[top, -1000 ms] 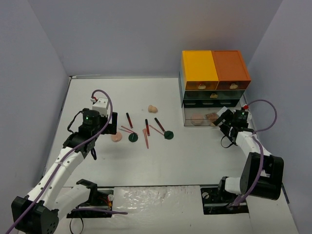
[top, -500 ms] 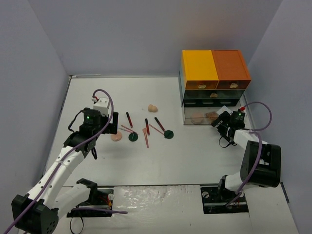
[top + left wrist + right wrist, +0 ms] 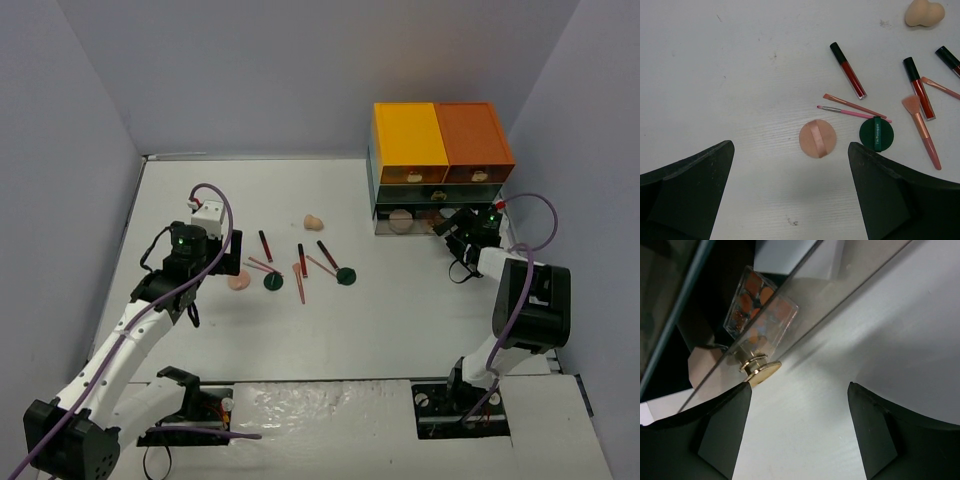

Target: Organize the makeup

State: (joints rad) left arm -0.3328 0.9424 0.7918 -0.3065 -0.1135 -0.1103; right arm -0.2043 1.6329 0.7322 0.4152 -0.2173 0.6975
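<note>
The makeup lies loose on the white table: a round peach compact (image 3: 238,282) (image 3: 817,138), two dark green discs (image 3: 272,282) (image 3: 345,276), dark red sticks (image 3: 265,245) (image 3: 848,70), thin pink brushes (image 3: 922,127) and a beige sponge (image 3: 313,222) (image 3: 924,12). My left gripper (image 3: 222,262) (image 3: 791,145) is open and empty, hovering just left of the peach compact. My right gripper (image 3: 452,232) (image 3: 799,386) is open at the clear bottom drawer; its left finger (image 3: 725,425) touches the gold knob (image 3: 759,372). A palette of orange pans (image 3: 760,305) lies inside that drawer.
The drawer unit (image 3: 440,165) with yellow and orange tops stands at the back right against the wall. A peach item (image 3: 400,220) shows through its clear bottom drawer. Grey walls close in the table on the left, back and right.
My right gripper has moved toward the drawer unit, and the clear bottom drawer has slid in with it. The left arm has not moved.
</note>
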